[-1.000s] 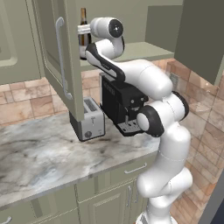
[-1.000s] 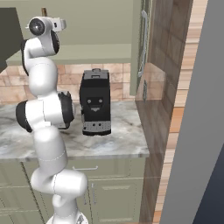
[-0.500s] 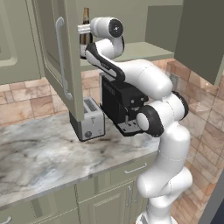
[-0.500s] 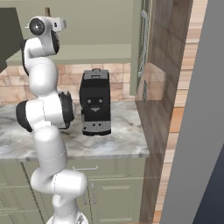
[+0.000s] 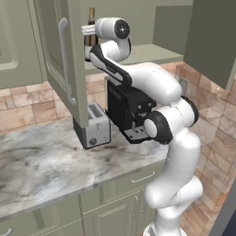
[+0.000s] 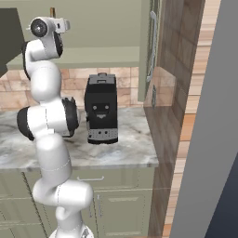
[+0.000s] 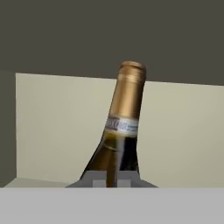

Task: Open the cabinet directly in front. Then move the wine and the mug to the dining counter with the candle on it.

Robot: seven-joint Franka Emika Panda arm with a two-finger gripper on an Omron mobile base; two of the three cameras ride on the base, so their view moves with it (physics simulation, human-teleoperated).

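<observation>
Wine (image 7: 124, 127) stands on the shelf inside the cabinet (image 5: 64, 60), whose doors are swung open, so I judge the opening step complete and the first carry not yet begun; I see no mug, candle or dining counter from here. My tool (image 5: 87, 31) is raised to shelf height right at the bottle, and the hand view has the golden neck dead ahead and very close. I cannot tell whether the fingers are apart or closed on the glass, as their tips are barely visible.
</observation>
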